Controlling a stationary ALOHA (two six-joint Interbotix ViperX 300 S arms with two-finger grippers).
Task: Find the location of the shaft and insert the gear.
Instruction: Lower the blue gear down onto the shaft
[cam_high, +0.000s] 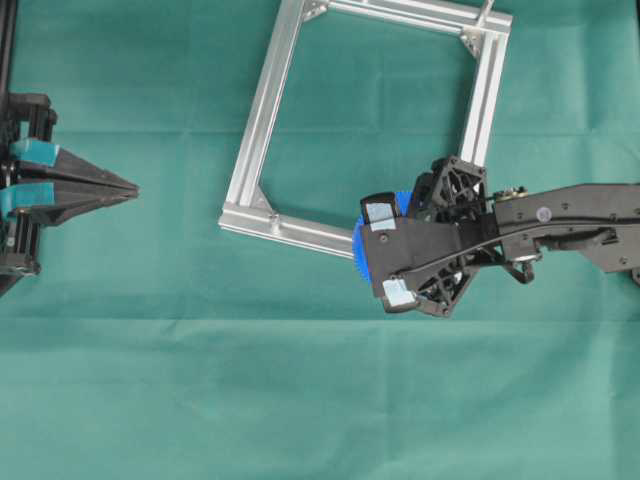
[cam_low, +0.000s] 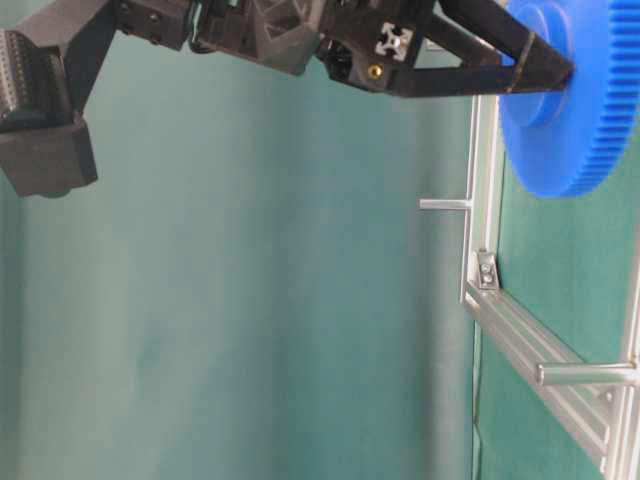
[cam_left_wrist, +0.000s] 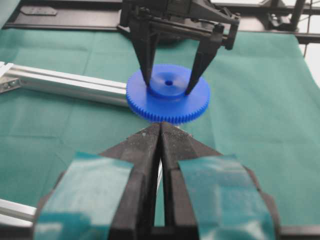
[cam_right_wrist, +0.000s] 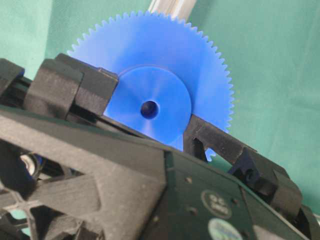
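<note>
1. Left gripper (cam_left_wrist: 161, 131) parked at the bench's edge, fingers pressed together, idle.
2. Right gripper (cam_left_wrist: 176, 89) pinches the gear (cam_left_wrist: 168, 99) by its hub, carried above the frame (cam_high: 262, 110)'s lower bar; transport step.
3. Next: centre hole over a shaft (cam_low: 444, 204); likely this pin; align, then slide on.

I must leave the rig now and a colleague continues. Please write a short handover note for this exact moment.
Right gripper: shut on the gear, its fingers on either side of the raised hub, hole facing up.
Left gripper: shut, holding nothing, parked at the left edge.
The gear hangs above the near bar of the aluminium frame, by its lower right corner.
Short pins stick out of the frame; which one is the shaft I cannot tell.
Done: gear picked up.
Left: find the shaft, line up the hole, insert.
</note>
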